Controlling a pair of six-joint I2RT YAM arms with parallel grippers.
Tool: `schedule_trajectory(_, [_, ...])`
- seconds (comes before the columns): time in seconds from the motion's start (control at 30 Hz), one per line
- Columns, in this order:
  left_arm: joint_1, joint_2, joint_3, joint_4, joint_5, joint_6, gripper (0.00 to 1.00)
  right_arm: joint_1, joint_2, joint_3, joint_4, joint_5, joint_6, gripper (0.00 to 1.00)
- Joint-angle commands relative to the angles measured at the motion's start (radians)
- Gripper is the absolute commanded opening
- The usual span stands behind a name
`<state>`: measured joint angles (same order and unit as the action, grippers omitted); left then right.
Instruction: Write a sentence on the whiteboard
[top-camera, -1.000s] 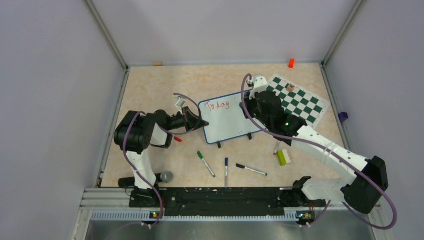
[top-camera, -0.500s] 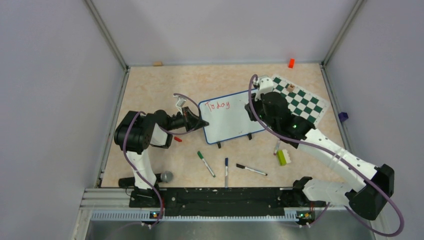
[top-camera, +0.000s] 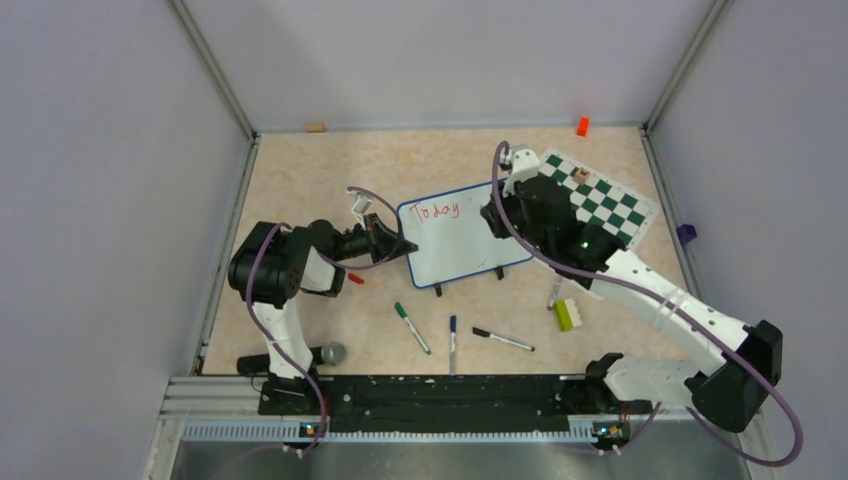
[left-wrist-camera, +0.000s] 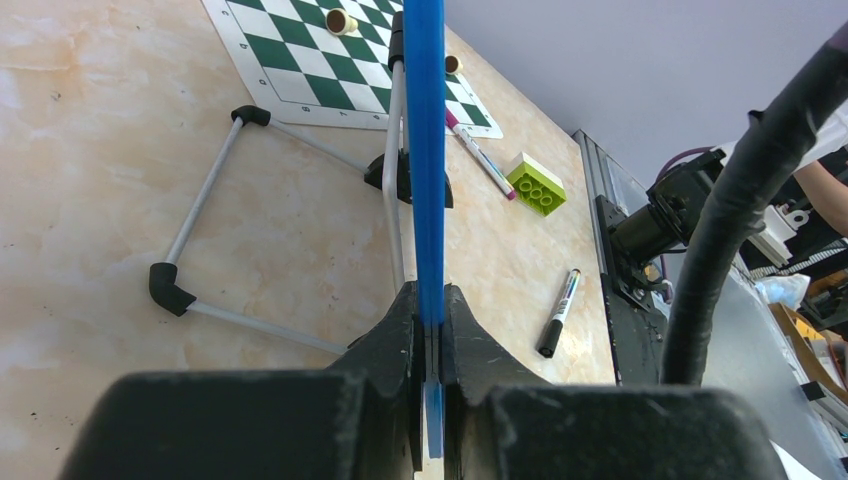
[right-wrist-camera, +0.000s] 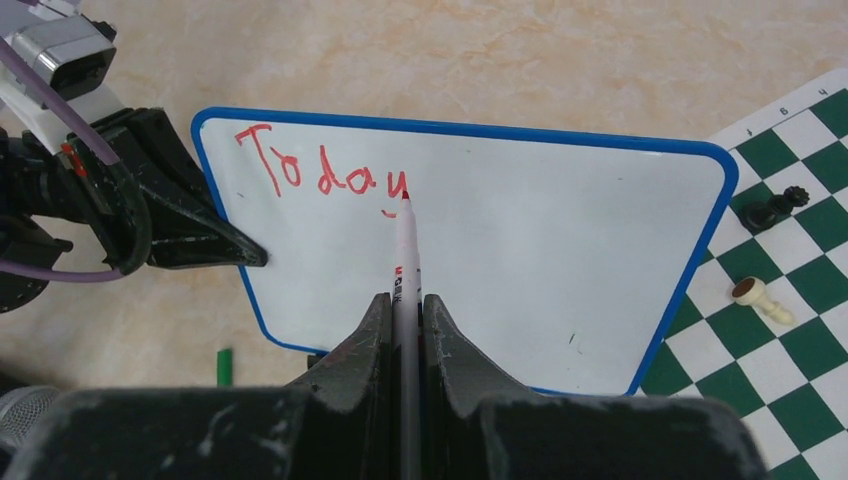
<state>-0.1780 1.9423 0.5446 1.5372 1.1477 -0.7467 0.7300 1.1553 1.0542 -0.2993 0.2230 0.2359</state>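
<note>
The whiteboard (top-camera: 455, 240), white with a thin blue frame, stands tilted mid-table; it also shows in the right wrist view (right-wrist-camera: 520, 260). Red writing (right-wrist-camera: 320, 170) on its upper left reads "Today". My left gripper (top-camera: 405, 246) is shut on the board's left edge, seen edge-on as a blue strip (left-wrist-camera: 425, 150) between the jaws (left-wrist-camera: 428, 320). My right gripper (right-wrist-camera: 405, 300) is shut on a red marker (right-wrist-camera: 405, 250), whose tip is at the tail of the "y". In the top view the right gripper (top-camera: 500, 215) is over the board's right part.
A green-and-white chess mat (top-camera: 598, 200) with pieces lies right of the board. Several markers (top-camera: 411, 327) and a green brick (top-camera: 564, 314) lie on the near table. A red cap (top-camera: 356, 278) lies by the left arm. An orange block (top-camera: 582, 126) is at the back.
My right arm moved a little to the right and back slightly to the left; the gripper stays over the board's right part. The left arm and board have not moved.
</note>
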Motion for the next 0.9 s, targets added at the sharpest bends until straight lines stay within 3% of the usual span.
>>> schedule_trajectory(0.0, [-0.011,0.002,-0.011,0.083,0.047,0.054,0.00,-0.007,0.040,0.070,0.028,-0.049,-0.023,0.00])
schedule_trajectory(0.87, [-0.012,-0.003,-0.016,0.083,0.050,0.054,0.00,-0.009,0.194,0.080,0.154,0.042,-0.089,0.00])
